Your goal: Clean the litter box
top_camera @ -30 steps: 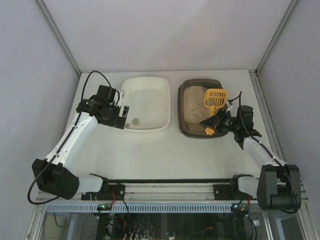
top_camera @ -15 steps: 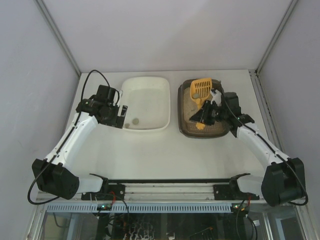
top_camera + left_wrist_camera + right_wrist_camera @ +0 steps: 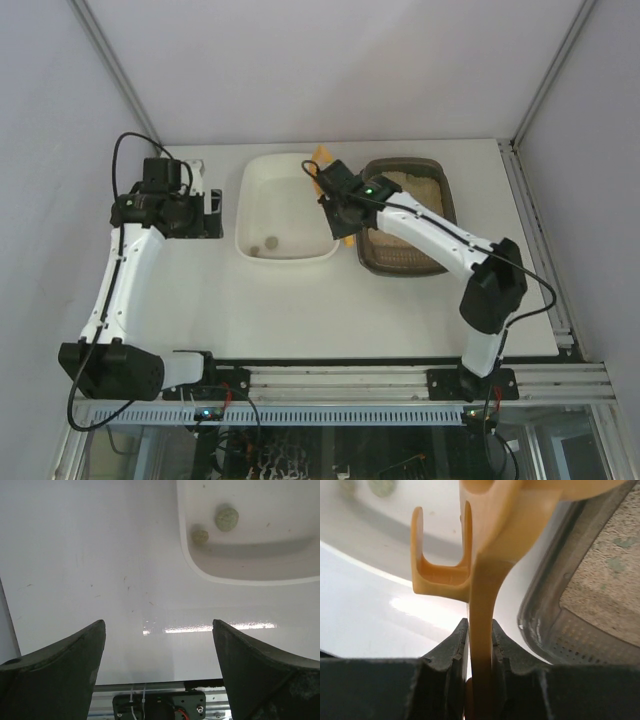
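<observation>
White table (image 3: 300,300), white tub (image 3: 285,200) on it, dark brown litter box (image 3: 388,264) just beside the tub

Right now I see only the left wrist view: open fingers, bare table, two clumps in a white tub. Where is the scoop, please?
Observer: The right end effector is shut on the handle of the yellow scoop.
Operator: Is it above the litter box?
Observer: No. In the top view it is at the far right rim of the white tub, beside the litter box.
Operator: Is sand left in the box?
Observer: Yes, beige litter lies inside it.
</observation>
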